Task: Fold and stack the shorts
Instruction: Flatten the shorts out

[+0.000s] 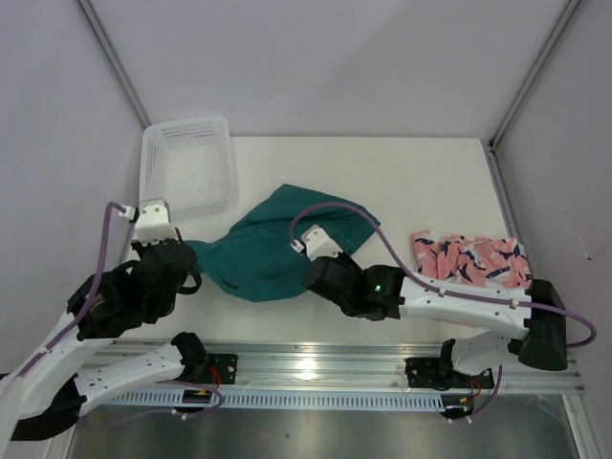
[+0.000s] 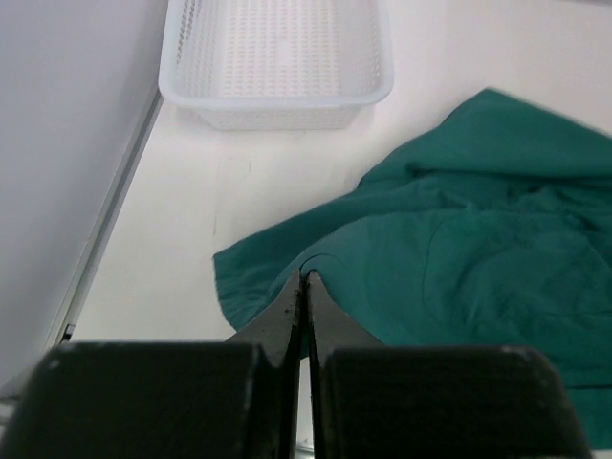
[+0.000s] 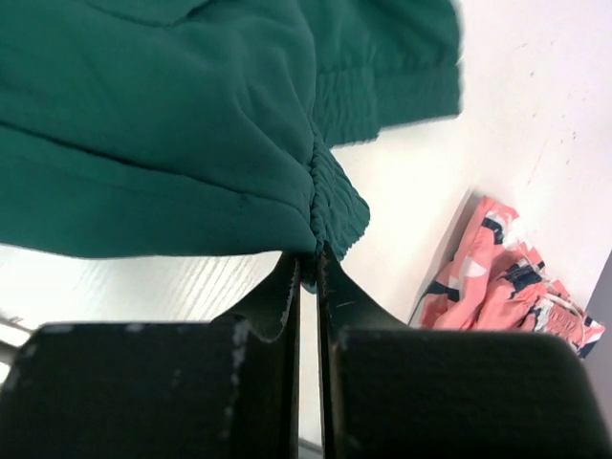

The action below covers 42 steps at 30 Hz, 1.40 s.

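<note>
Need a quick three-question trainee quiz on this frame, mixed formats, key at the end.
1. Fill in: the pink shark-print shorts lie on the table, to the robot's ____ of the teal shorts.
2. The right gripper grips: A) nothing B) the teal shorts' elastic waistband C) the pink shark-print shorts.
3. True or false: the left gripper is shut on an edge of the teal shorts.
Key: 1 right; 2 B; 3 true.

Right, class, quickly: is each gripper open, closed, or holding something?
Left gripper: closed, pinching the edge of the green shorts.
Right gripper: closed, pinching the green shorts at the waistband.
</note>
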Motion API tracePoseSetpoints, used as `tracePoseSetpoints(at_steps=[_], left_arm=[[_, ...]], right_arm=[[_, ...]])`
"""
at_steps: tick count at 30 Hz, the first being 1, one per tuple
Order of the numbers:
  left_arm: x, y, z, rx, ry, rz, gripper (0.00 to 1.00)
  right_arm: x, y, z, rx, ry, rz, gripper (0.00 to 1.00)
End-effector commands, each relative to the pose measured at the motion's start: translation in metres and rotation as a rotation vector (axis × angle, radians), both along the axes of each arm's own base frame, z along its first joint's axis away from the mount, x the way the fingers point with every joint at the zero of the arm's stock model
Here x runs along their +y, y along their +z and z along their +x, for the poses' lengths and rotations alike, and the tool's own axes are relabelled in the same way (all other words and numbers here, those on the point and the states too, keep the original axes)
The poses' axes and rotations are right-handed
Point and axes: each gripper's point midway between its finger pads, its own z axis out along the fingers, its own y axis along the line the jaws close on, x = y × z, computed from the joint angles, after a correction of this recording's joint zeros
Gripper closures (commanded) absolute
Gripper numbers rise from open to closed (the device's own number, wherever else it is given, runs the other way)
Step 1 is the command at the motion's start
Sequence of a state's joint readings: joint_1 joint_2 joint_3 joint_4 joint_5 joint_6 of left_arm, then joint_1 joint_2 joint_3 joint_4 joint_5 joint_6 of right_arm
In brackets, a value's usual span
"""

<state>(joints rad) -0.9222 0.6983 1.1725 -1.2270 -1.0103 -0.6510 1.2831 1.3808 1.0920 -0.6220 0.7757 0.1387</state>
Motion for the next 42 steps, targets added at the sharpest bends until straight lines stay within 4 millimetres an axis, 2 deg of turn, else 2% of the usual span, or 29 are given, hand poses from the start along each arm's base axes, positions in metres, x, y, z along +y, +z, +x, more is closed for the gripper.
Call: tracePoseSetpoints(at_steps=[1, 5, 7, 11, 13, 15, 16, 18, 19, 20, 21, 22, 23, 24, 25, 26, 27, 28, 29, 30, 33, 34, 35, 36, 37, 38, 39, 40, 42], left_arm=[[-0.002, 0.029, 0.001, -0.066, -0.030, -0.068, 1.00], [-0.012, 0.066, 0.007, -0.138, -0.069, -0.121, 1.00], [-0.024, 0.081, 0.015, -0.170, -0.104, -0.135, 1.00], [-0.056, 0.135, 0.035, -0.273, -0.193, -0.174, 1.00], [-0.082, 0.151, 0.054, -0.267, -0.233, -0.167, 1.00], [-0.090, 0.184, 0.062, -0.309, -0.273, -0.203, 1.00], [-0.103, 0.182, 0.075, -0.286, -0.290, -0.188, 1.00], [-0.099, 0.207, 0.084, -0.322, -0.307, -0.233, 1.00], [-0.103, 0.201, 0.096, -0.290, -0.308, -0.230, 1.00], [-0.099, 0.217, 0.098, -0.319, -0.311, -0.258, 1.00], [-0.087, 0.215, 0.111, -0.313, -0.270, -0.261, 1.00], [-0.098, 0.209, 0.123, -0.284, -0.314, -0.283, 1.00], [-0.095, 0.219, 0.129, -0.302, -0.317, -0.303, 1.00], [-0.082, 0.218, 0.141, -0.298, -0.279, -0.308, 1.00], [-0.088, 0.218, 0.148, -0.282, -0.316, -0.338, 1.00], [-0.086, 0.230, 0.161, -0.300, -0.320, -0.354, 1.00], [-0.075, 0.232, 0.171, -0.302, -0.298, -0.363, 1.00], [-0.073, 0.235, 0.177, -0.303, -0.301, -0.382, 1.00], [-0.073, 0.260, 0.173, -0.352, -0.340, -0.398, 1.00], [-0.062, 0.269, 0.173, -0.376, -0.329, -0.399, 1.00], [-0.041, 0.314, 0.144, -0.506, -0.345, -0.409, 1.00], [-0.040, 0.321, 0.135, -0.528, -0.359, -0.419, 1.00], [-0.042, 0.327, 0.123, -0.548, -0.388, -0.415, 1.00], [-0.044, 0.342, 0.107, -0.609, -0.416, -0.403, 1.00], [-0.047, 0.331, 0.088, -0.602, -0.440, -0.408, 1.00], [-0.049, 0.338, 0.069, -0.651, -0.466, -0.402, 1.00], [-0.050, 0.346, 0.047, -0.705, -0.483, -0.394, 1.00], [-0.049, 0.341, 0.022, -0.746, -0.489, -0.387, 1.00], [-0.046, 0.342, -0.008, -0.798, -0.484, -0.373, 1.00]], right_arm=[[-0.020, 0.039, -0.018, 0.037, -0.025, 0.020, 1.00], [-0.030, 0.098, -0.015, 0.025, -0.024, 0.224, 1.00], [-0.030, 0.133, -0.012, 0.016, -0.007, 0.343, 1.00], [-0.044, 0.203, 0.003, -0.074, 0.011, 0.520, 1.00], [-0.049, 0.229, 0.014, -0.102, 0.040, 0.572, 1.00], [-0.053, 0.242, 0.032, -0.124, 0.025, 0.600, 1.00], [-0.052, 0.247, 0.037, -0.130, 0.023, 0.611, 1.00], [-0.056, 0.260, 0.054, -0.167, -0.010, 0.642, 1.00], [-0.051, 0.265, 0.065, -0.181, -0.017, 0.658, 1.00], [-0.051, 0.267, 0.074, -0.188, -0.028, 0.664, 1.00], [-0.051, 0.271, 0.083, -0.191, -0.035, 0.677, 1.00], [-0.054, 0.262, 0.109, -0.171, -0.081, 0.671, 1.00], [-0.049, 0.284, 0.115, -0.178, -0.041, 0.725, 1.00], [-0.051, 0.289, 0.128, -0.178, -0.056, 0.744, 1.00], [-0.056, 0.281, 0.158, -0.161, -0.111, 0.747, 1.00], [-0.058, 0.291, 0.170, -0.174, -0.113, 0.775, 1.00], [-0.056, 0.322, 0.171, -0.207, -0.064, 0.838, 1.00], [-0.059, 0.336, 0.177, -0.220, -0.057, 0.879, 1.00], [-0.061, 0.336, 0.194, -0.187, -0.066, 0.926, 1.00], [-0.060, 0.377, 0.180, -0.220, 0.031, 1.000, 1.00], [-0.073, 0.412, 0.176, -0.257, 0.067, 1.066, 1.00], [-0.071, 0.434, 0.157, -0.278, 0.150, 1.092, 1.00], [-0.073, 0.440, 0.150, -0.279, 0.186, 1.105, 1.00], [-0.077, 0.461, 0.115, -0.304, 0.254, 1.135, 1.00], [-0.068, 0.445, 0.109, -0.237, 0.300, 1.128, 1.00], [-0.068, 0.459, 0.090, -0.288, 0.367, 1.151, 1.00], [-0.081, 0.484, 0.033, -0.358, 0.446, 1.187, 1.00], [-0.084, 0.485, 0.014, -0.376, 0.478, 1.202, 1.00], [-0.090, 0.477, -0.009, -0.395, 0.505, 1.228, 1.00]])
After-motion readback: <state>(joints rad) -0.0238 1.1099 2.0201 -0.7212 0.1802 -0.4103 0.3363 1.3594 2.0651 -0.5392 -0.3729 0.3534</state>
